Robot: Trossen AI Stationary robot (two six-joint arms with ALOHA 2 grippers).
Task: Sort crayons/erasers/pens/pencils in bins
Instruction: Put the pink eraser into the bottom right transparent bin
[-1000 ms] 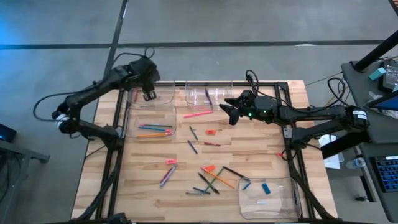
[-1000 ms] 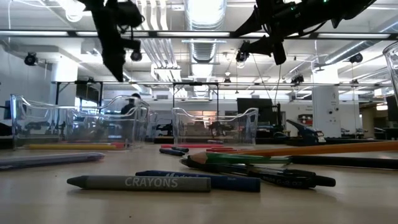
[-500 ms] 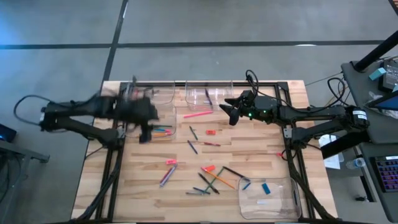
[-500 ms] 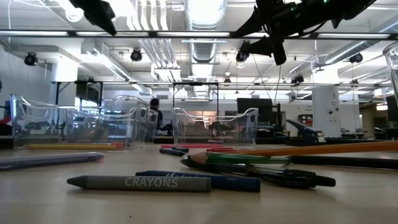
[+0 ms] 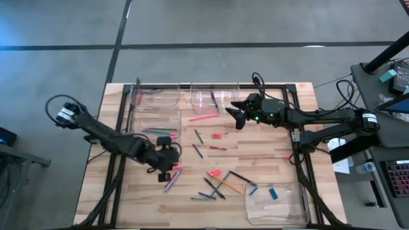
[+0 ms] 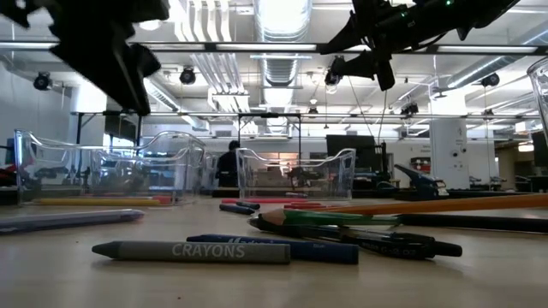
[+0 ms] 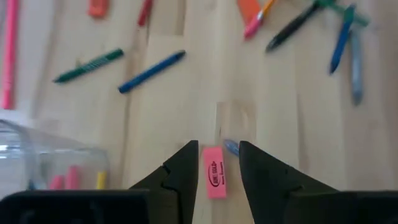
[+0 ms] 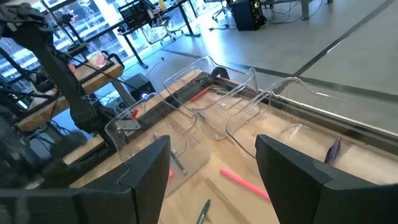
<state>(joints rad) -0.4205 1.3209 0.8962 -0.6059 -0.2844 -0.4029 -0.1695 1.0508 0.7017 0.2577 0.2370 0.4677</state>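
Note:
My left gripper [image 5: 167,167] is open and points down over a pink eraser [image 7: 214,180] on the wood, near the table's middle left. Its two fingers stand either side of the eraser without touching it [image 7: 217,149]. The eraser also shows in the high view [image 5: 176,167]. My right gripper [image 5: 234,115] hangs open and empty above the table by the far middle bin [image 5: 214,97]; it also shows in its wrist view [image 8: 211,149]. Pens, crayons and pencils [image 5: 220,182] lie scattered on the table. Two red-orange erasers [image 5: 216,135] [image 5: 215,172] lie flat among them.
The left bin [image 5: 153,131] holds several coloured sticks, and another clear bin [image 5: 153,97] stands behind it. The near-right bin [image 5: 276,203] holds a blue eraser [image 5: 273,193]. A long pink stick [image 5: 203,117] lies near the far bins. A blue-purple crayon [image 5: 171,181] lies just beside the pink eraser.
My left gripper has swung from over the far-left bin toward the table's near edge and right, and has come down over the pink eraser. My right arm has kept still.

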